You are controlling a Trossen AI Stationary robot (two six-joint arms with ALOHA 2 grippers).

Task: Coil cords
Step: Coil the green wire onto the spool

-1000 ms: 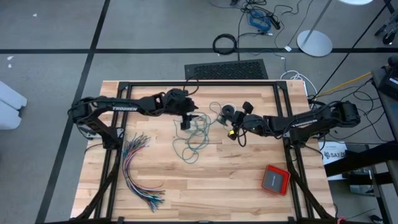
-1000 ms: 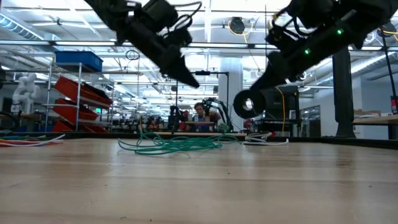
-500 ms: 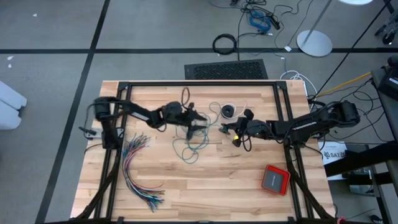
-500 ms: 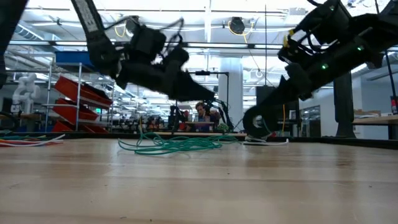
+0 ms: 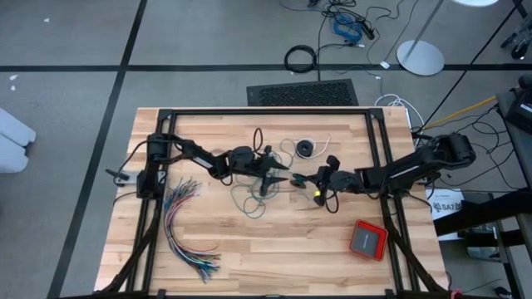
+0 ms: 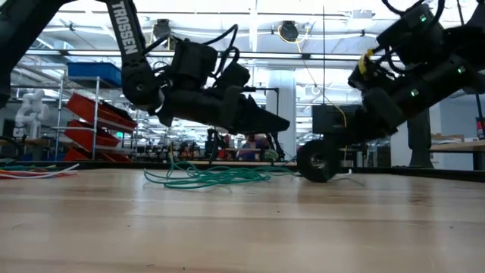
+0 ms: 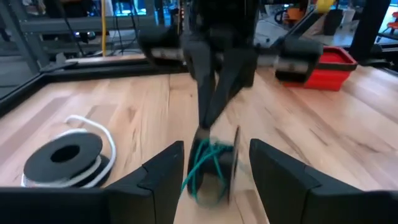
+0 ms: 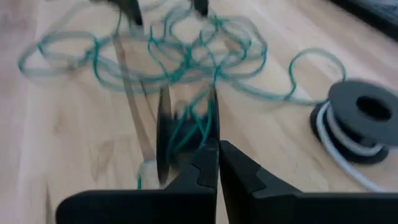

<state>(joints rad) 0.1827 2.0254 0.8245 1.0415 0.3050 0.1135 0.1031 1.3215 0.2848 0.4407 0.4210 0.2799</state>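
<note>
At the centre of the high view the two arms meet tip to tip over the wooden table (image 5: 249,249). The left gripper (image 5: 278,172) reaches in from the left, its fingers (image 7: 163,171) set wide apart and holding nothing. Between them, in the left wrist view, a black spool (image 7: 214,169) stands on edge, partly wound with teal cord (image 7: 202,165). The right gripper (image 5: 304,177) comes in from the right, its fingers (image 8: 217,165) pinching the rim of the same spool.

The rest of the teal cord (image 5: 253,193) lies in loose loops just left of and below the centre of the high view, trailing to the spool. In the low view it is a flat tangle at mid-frame.

The white cord (image 5: 308,149), wound on a flat black spool with a white tail, lies above centre, near the grippers but apart from them.

A bundle of coloured wires (image 5: 183,232) fans out at lower left. A red box (image 5: 367,239) sits at lower right.
</note>
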